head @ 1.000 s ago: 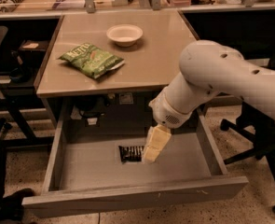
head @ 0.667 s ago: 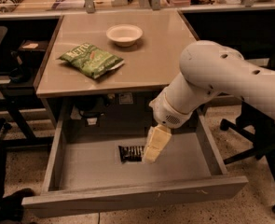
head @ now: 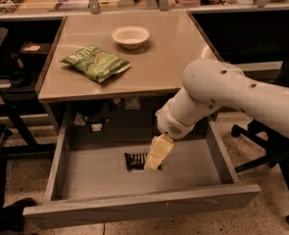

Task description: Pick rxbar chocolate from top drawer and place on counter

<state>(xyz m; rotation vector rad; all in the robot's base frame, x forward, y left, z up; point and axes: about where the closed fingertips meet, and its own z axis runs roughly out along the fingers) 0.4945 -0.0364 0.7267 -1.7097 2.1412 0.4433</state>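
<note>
Nearest the camera, the top drawer is standing pulled wide open, its plain grey front panel running across the bottom of the view and its smooth grey floor lying exposed behind it. On that drawer floor, a little toward 12 o'clock from its middle, the rxbar chocolate is lying flat, its black wrapper showing pale stripes. The gripper is hanging down inside the drawer at the bar's 3 o'clock end, its cream-coloured tip overlapping that end of the wrapper. The gripper is apart, not clamped on the bar, but whether it is touching the bar at all cannot be told here. From the gripper the white arm is rising toward 1 o'clock, then running out past the drawer's right wall to the right edge of the view. At the drawer's 3 o'clock a black office chair is standing on the speckled ground. Behind and above the drawer, the counter is carrying two things. A green chip bag is lying at about 9 o'clock from the tabletop's centre, and a white bowl is sitting upright at 12 o'clock, near the far edge and apart from the bag. Farthest back, a long wooden bench with metal posts is stretching across the top of the view, holding assorted clutter too small to name.
</note>
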